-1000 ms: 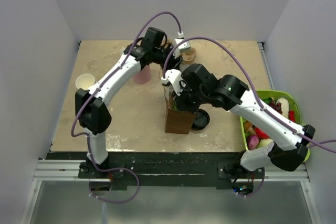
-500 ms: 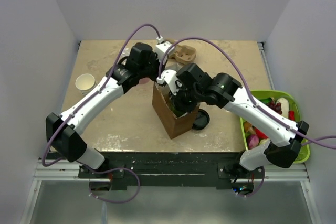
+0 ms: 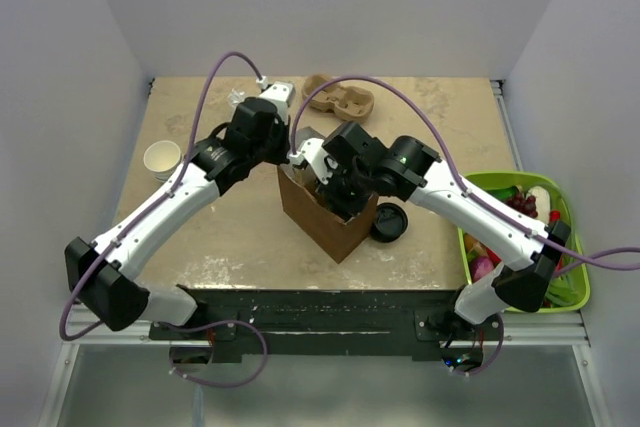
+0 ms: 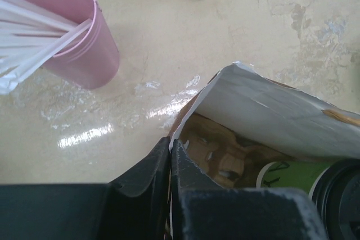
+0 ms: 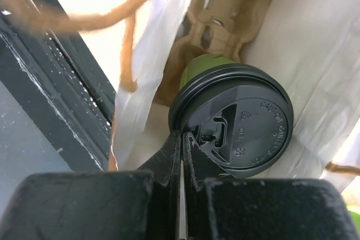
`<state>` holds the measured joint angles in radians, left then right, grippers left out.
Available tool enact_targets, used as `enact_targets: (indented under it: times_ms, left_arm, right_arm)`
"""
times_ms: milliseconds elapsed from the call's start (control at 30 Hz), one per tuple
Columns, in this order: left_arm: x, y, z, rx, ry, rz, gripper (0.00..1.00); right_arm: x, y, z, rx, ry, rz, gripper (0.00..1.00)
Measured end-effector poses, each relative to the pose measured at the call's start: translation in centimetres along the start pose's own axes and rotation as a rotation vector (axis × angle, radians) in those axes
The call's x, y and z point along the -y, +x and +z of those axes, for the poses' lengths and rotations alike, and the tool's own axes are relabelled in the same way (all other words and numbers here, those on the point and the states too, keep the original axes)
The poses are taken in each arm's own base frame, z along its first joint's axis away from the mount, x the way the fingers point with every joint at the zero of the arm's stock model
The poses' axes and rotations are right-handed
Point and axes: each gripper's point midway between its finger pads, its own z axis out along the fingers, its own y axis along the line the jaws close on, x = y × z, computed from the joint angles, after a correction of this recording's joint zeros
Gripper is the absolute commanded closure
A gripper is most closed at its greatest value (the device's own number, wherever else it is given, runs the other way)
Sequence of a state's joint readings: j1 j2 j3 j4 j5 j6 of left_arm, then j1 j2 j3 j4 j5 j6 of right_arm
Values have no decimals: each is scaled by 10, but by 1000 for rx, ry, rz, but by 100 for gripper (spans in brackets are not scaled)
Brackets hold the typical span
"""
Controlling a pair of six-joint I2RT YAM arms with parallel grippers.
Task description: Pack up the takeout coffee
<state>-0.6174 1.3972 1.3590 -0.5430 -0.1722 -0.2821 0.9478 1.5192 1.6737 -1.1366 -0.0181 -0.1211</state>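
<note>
Coffee's in the bag: the small paper cup with a round black plastic lid (image 5: pixel 233 122) sits low inside the brown paper carrier bag (image 3: pixel 330 232).
Your right gripper (image 5: pixel 181 150) has its fingers pressed together at the lid's rim, and your left gripper (image 4: pixel 170 153) pinches the bag's edge. The cup is probably light and soft-walled, and the lid may pop off, so grip the wall below it.

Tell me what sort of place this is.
Probably a robot lab cell staged as a coffee takeout counter: bare white walls, a paper bag, a cup carrier, a pink cup of straws.
</note>
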Motion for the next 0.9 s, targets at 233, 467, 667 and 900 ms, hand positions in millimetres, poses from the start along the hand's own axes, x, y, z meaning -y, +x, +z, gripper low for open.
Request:
enact_targets:
  times_ms: [233,467,667,900]
  left_arm:
    - [-6,9,-19,-1,-23,-85,80]
    - [-6,9,-22,0,-25,-119,59]
    - [-6,6,-26,11,-24,-130,38]
    - [-10,-5,-40,56,-37,-148,15]
  right_arm:
    - [0,1,1,-4,-4,-22,100]
    - [-1,11,10,-33,-8,-25,100]
    - [-1,16,16,-48,-10,-26,100]
    - [-1,15,18,-43,-8,-25,100]
